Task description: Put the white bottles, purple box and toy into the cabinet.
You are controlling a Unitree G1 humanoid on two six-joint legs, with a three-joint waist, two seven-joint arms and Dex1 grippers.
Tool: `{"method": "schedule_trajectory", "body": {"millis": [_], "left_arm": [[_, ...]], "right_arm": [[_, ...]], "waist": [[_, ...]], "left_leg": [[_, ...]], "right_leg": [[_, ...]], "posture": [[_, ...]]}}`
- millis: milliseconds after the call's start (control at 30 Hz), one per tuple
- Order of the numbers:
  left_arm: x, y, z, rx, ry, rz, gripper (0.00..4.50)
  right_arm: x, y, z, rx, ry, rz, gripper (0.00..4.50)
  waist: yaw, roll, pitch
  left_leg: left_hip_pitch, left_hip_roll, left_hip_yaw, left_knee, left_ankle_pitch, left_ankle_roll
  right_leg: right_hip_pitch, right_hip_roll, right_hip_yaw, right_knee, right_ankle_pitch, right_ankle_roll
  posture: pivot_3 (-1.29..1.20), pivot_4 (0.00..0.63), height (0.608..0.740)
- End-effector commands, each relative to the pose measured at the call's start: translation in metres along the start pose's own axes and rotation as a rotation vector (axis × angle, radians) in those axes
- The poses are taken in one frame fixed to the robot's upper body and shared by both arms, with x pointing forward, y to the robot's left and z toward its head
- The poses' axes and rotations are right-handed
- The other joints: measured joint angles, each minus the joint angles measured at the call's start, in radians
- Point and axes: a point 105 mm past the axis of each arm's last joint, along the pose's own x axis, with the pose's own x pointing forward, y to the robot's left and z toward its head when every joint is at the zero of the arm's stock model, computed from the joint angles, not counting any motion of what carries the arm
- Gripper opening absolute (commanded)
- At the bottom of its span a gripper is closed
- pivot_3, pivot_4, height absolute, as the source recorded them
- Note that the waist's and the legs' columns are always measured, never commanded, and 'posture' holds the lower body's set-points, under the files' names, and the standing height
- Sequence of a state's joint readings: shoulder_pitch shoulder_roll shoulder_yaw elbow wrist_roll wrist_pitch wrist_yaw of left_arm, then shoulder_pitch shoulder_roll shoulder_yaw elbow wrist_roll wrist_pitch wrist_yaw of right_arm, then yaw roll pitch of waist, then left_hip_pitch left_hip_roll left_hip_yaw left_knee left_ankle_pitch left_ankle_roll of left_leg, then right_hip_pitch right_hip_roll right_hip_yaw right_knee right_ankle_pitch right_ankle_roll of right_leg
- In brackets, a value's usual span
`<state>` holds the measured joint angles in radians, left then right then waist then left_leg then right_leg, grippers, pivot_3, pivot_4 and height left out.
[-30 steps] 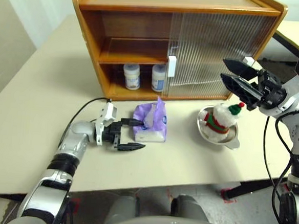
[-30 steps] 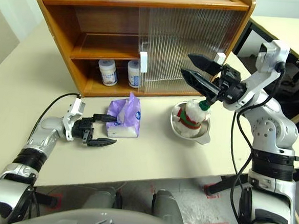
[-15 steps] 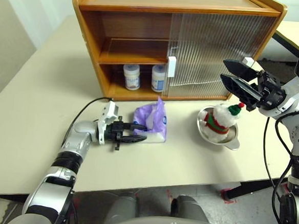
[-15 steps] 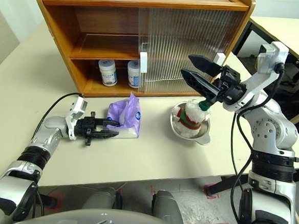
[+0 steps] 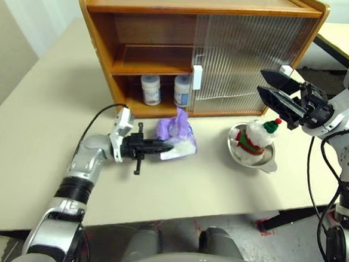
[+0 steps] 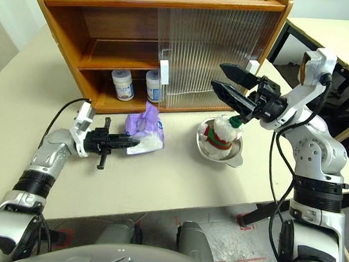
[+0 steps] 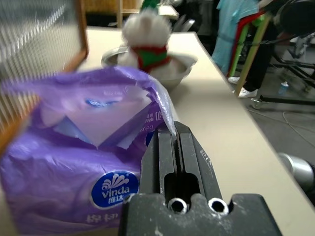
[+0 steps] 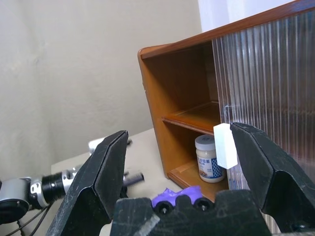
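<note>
Left gripper [image 5: 161,147] is clamped thin on the purple box [image 5: 177,137], just in front of the cabinet [image 5: 167,58]. Soft wrapper may slip or tear loose. Right gripper [image 5: 274,92] hangs spread wide, empty, above the toy [image 5: 255,136].

The soft lavender-purple plastic tissue pack [image 7: 74,162] bears a blue round mark reading "Vinda"; the smaller print around it is unreadable.

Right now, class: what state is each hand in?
Left hand: shut on the purple box.
Right hand: open, holding nothing.
</note>
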<state>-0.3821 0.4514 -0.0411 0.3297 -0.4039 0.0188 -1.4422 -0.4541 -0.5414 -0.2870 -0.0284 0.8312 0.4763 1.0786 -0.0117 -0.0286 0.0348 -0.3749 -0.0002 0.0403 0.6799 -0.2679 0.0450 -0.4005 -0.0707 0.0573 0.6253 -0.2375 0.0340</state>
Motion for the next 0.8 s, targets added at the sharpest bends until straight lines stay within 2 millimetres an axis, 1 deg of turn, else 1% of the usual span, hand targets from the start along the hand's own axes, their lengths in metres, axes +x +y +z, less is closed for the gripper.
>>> {"method": "schedule_trajectory", "body": {"millis": [33,133,267,367,433,533,633,800], "left_arm": [[-0.003,-0.001,0.03,0.057,-0.041,0.007,0.02],[-0.005,0.0,0.052,0.106,-0.059,0.014,0.02],[-0.005,0.002,0.076,0.148,-0.079,0.024,0.02],[-0.005,0.008,0.097,0.176,-0.117,0.062,0.02],[-0.005,0.019,0.114,0.209,-0.162,0.136,0.02],[-0.006,0.032,0.136,0.243,-0.225,0.227,0.02],[-0.008,0.045,0.144,0.25,-0.251,0.317,0.02],[-0.011,0.065,0.144,0.228,-0.237,0.46,0.02]], "right_arm": [[0.002,-0.001,0.0,-0.011,-0.006,0.011,4.5],[0.004,-0.001,0.0,-0.007,-0.007,0.018,4.5],[0.006,-0.002,-0.001,-0.004,-0.008,0.028,4.5],[0.007,-0.003,-0.001,-0.002,-0.008,0.031,4.5],[0.007,-0.003,-0.001,-0.002,-0.007,0.032,4.5],[0.007,-0.002,-0.002,-0.001,-0.006,0.035,4.5],[0.007,-0.002,-0.002,0.0,-0.006,0.036,4.5],[0.006,-0.001,-0.002,-0.002,-0.007,0.034,4.5]], "waist": [[0.0,0.0,0.0],[0.002,0.0,0.0],[0.003,0.0,0.0],[0.003,0.0,0.0],[0.004,0.0,0.0],[0.006,0.0,0.0],[0.006,0.0,0.0],[0.005,0.0,0.0]], "left_leg": [[0.0,0.0,0.0,0.0,0.0,0.0],[0.0,0.0,0.0,0.0,0.0,0.0],[0.001,0.0,0.0,0.0,0.0,0.0],[0.001,0.0,0.0,0.0,0.0,0.0],[0.001,0.0,0.0,0.0,0.0,0.0],[0.001,0.0,0.0,0.0,0.0,0.0],[0.001,0.0,0.0,0.0,0.0,0.0],[0.001,0.0,0.0,0.0,0.0,0.0]], "right_leg": [[0.0,0.0,0.0,0.0,0.0,0.0],[0.0,0.0,0.0,0.0,0.0,0.0],[0.001,0.0,0.0,0.0,0.0,0.0],[0.001,0.001,0.0,0.0,0.0,0.0],[0.001,0.001,0.0,0.0,0.0,0.0],[0.001,0.002,0.0,0.0,0.0,0.0],[0.002,0.002,0.0,-0.001,0.0,0.001],[0.002,0.002,0.001,0.0,0.0,0.001]], "posture": [[0.02,0.0,0.74],[0.03,0.0,0.74],[0.04,0.0,0.74],[0.05,0.0,0.74],[0.05,0.0,0.74],[0.05,0.0,0.74],[0.04,0.0,0.74],[0.04,0.0,0.74]]}}
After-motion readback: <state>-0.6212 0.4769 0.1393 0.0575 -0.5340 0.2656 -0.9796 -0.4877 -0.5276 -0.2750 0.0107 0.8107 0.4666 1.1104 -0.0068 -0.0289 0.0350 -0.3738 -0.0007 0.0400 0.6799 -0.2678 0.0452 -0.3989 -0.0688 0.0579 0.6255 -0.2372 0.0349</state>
